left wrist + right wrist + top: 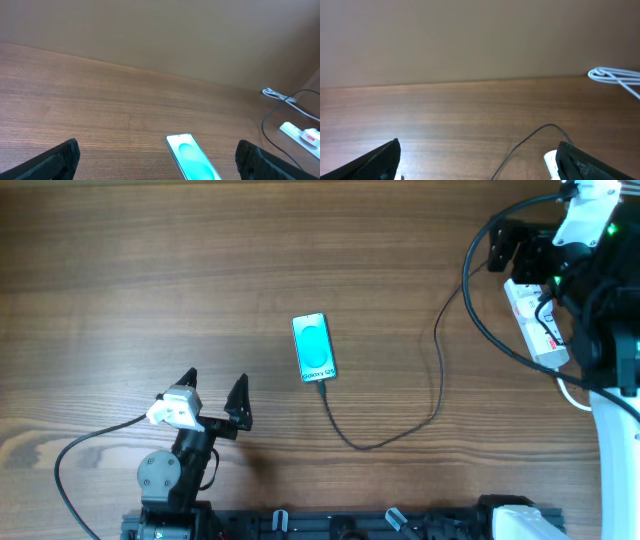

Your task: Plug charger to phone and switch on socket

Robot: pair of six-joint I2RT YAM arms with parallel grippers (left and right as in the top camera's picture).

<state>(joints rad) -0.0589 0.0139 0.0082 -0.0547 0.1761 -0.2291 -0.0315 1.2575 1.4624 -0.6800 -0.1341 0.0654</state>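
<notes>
both claws gape wide and empty; phone [313, 348] lies screen-up
the charger [400, 435] meets the phone's near edge and trails right to the socket [532, 320] (half hidden under the arm); left gripper [214, 380] sits left of the phone, right gripper [477, 146] far right of it.

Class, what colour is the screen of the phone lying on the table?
The phone has a bright teal-blue screen with a round green shape on it. The overhead view shows it best.
</notes>
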